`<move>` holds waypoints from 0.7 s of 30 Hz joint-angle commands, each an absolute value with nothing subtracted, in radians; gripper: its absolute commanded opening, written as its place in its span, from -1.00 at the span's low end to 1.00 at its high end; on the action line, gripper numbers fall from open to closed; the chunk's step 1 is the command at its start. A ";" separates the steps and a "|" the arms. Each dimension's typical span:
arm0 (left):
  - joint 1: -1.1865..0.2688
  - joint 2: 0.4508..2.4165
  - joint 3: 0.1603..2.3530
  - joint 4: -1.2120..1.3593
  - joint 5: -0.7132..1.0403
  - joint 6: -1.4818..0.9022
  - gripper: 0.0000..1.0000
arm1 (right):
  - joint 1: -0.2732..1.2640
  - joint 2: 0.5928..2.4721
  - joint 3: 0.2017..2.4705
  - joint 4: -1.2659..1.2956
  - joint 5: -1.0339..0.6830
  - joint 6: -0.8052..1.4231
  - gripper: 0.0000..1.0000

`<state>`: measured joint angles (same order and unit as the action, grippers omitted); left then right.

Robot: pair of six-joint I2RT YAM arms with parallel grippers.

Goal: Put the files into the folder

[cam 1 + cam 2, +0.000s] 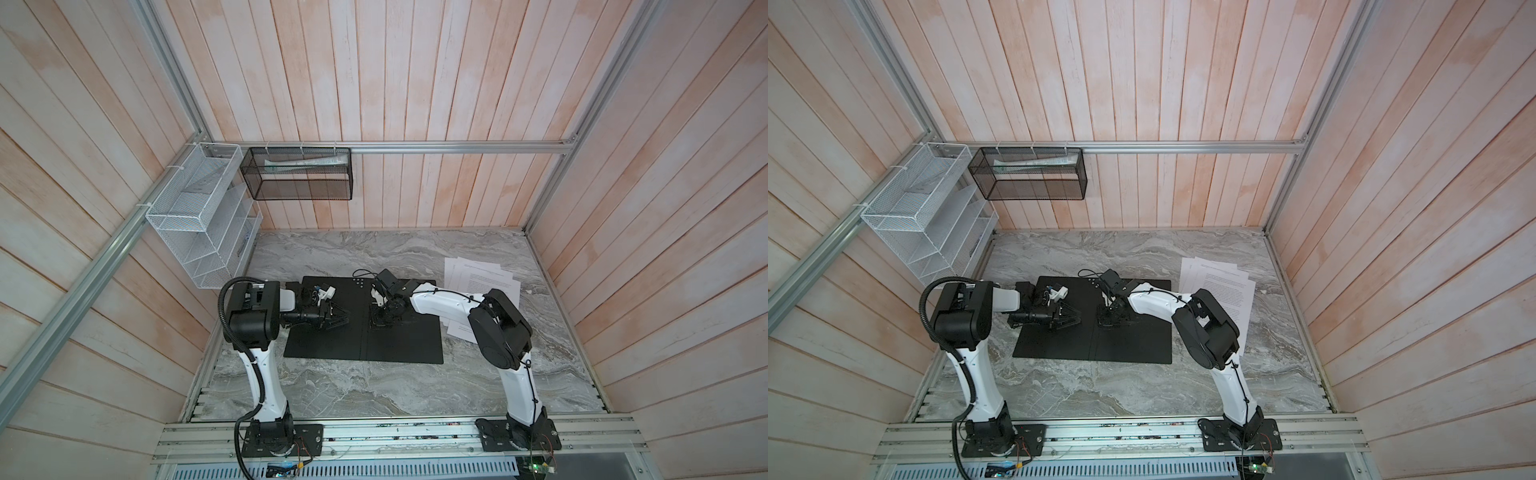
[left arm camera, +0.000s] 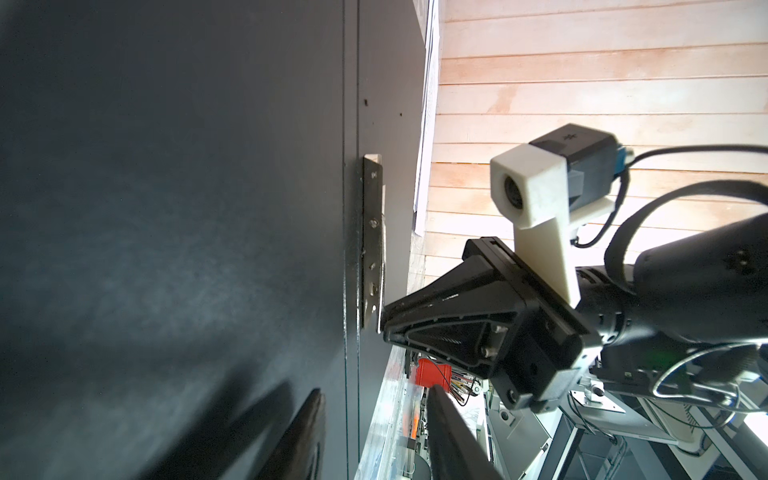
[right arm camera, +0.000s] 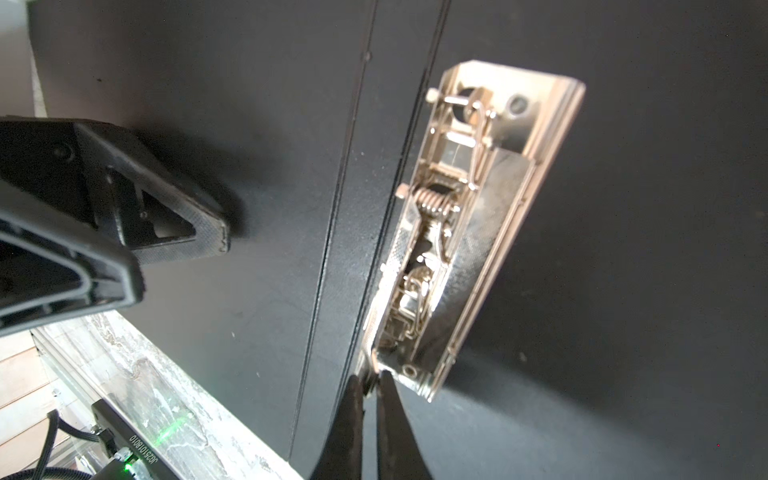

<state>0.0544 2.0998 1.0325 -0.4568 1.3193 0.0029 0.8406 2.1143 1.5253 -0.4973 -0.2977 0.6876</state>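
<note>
The folder (image 1: 399, 345) (image 1: 1125, 345) lies open on the marble table, its black inside facing up. A metal spring clip (image 3: 469, 232) (image 2: 372, 232) sits beside its spine. My right gripper (image 3: 370, 380) (image 1: 376, 322) (image 1: 1104, 322) is shut on the near end of that clip's lever. My left gripper (image 2: 376, 390) (image 1: 343, 320) (image 1: 1077, 320) is open over the folder's left leaf, both fingers just above the black surface, nothing between the jaws. The files (image 1: 486, 278) (image 1: 1221, 286), white printed sheets fanned out, lie on the table right of the folder, partly hidden behind the right arm.
A white wire rack (image 1: 199, 232) hangs on the left wall. A black mesh basket (image 1: 299, 174) with a rolled paper item hangs on the back wall. Wooden walls close three sides. Bare marble (image 1: 374, 390) lies between the folder and the arm bases.
</note>
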 commanded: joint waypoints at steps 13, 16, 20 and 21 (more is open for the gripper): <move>0.058 2.164 1.019 -0.460 1.184 0.002 -0.14 | 0.826 2.198 1.528 -0.580 -0.266 0.660 -1.00; 0.057 2.163 1.020 -0.460 1.184 0.002 -0.14 | 0.827 2.207 1.531 -0.585 -0.259 0.658 -0.98; 0.057 2.163 1.019 -0.460 1.184 0.002 -0.15 | 0.824 2.215 1.530 -0.584 -0.254 0.657 -0.94; 0.058 2.163 1.020 -0.460 1.184 0.002 -0.14 | 0.822 2.217 1.530 -0.584 -0.253 0.657 -0.93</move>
